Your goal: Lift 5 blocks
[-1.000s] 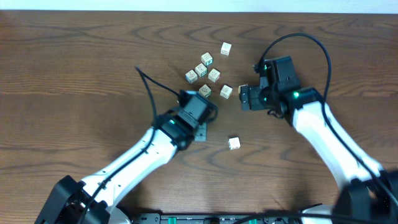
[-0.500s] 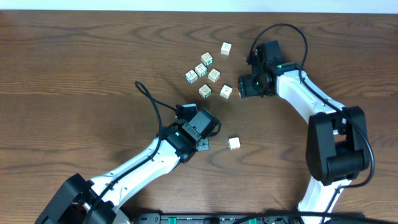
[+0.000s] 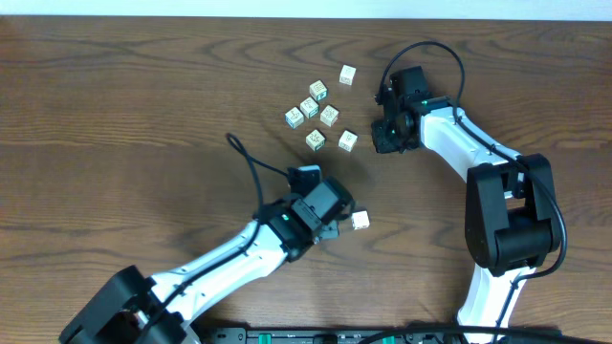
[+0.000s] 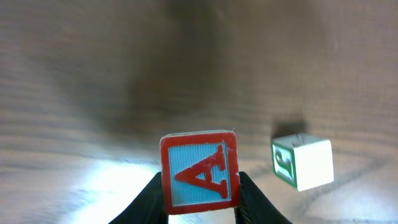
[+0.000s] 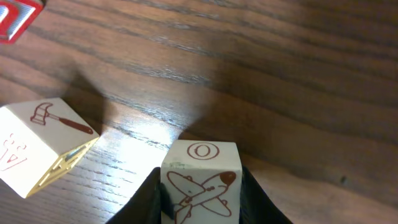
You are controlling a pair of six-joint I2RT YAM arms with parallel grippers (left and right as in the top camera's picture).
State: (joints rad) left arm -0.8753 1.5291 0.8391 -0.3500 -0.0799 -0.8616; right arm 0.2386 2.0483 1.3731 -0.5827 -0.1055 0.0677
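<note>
Across the dark wood-grain table (image 3: pixel 115 96) my two arms reach out well apart, and the blocks are the smallest things on it. A loose cluster of blocks (image 3: pixel 320 113) lies toward the far side, just beside my right gripper (image 5: pixel 200 190). One pale green-printed cube (image 4: pixel 303 163) sits alone near my left gripper (image 4: pixel 199 194). Both pairs of fingers are drawn in narrow, each clamped on a single cube. My left jaws press two opposite sides of the A block (image 4: pixel 199 177), which looks to hang clear of the blurred wood below. My right jaws flank the airplane block (image 5: pixel 200 182), and I cannot tell whether it has left the table. I judge these cubes to be light, rigid wood that will not crush, though their smooth printed faces could slip. The hold belongs square on two opposite flat faces near the middle, never across a corner, since so small a cube could twist out. The A block has a red border, a ribbed pale-blue face and a red letter. The airplane block is cream, with a red-brown plane on the front and an O on top.
</note>
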